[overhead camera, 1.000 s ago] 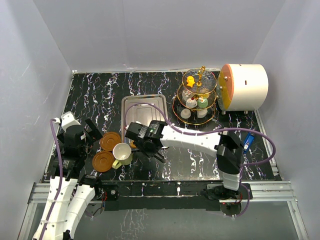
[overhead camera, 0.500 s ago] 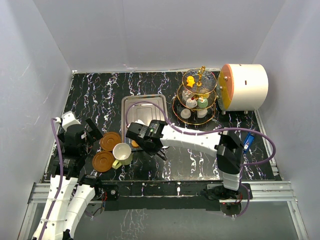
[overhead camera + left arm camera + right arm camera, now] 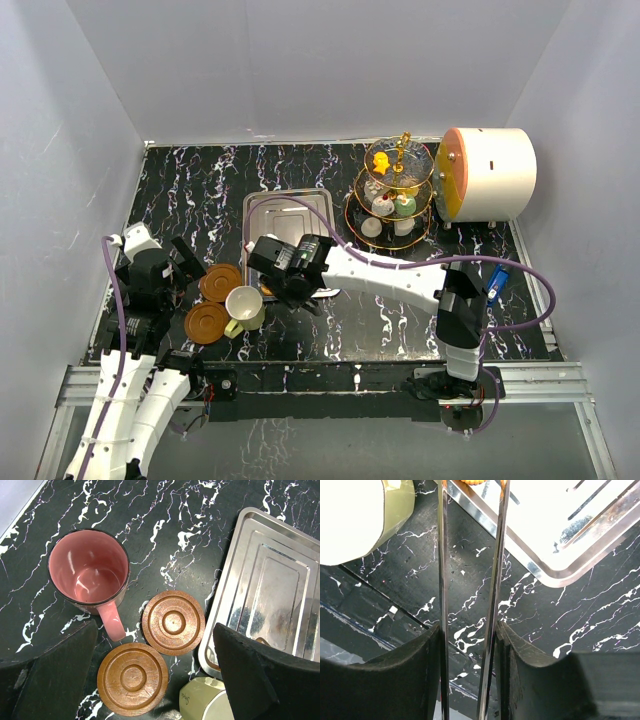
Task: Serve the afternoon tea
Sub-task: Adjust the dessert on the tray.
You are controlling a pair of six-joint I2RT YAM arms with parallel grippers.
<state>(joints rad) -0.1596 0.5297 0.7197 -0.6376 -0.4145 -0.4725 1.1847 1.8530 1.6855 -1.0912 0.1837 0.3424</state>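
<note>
Closed narrow with the right gripper (image 3: 470,647) on a pair of thin steel tongs (image 3: 442,580), and aimed at a small orange bite-size cake (image 3: 470,482) lying in the near corner of the rectangular steel tray (image 3: 560,535), just beside the cream ceramic cup (image 3: 355,515). Cannot tell whether the blade tips pinch that cake, cut off as it is at the picture's edge. Probably light, soft and crumbly, so best taken low across its sides with a gentle squeeze, never crushed, and carried level to the three-tier glass stand with gold frame (image 3: 393,200), well apart at the far right. Hovering wide open with the left gripper (image 3: 155,630) above two brown round saucers (image 3: 173,622), near the pink mug (image 3: 89,572), holding nothing.
</note>
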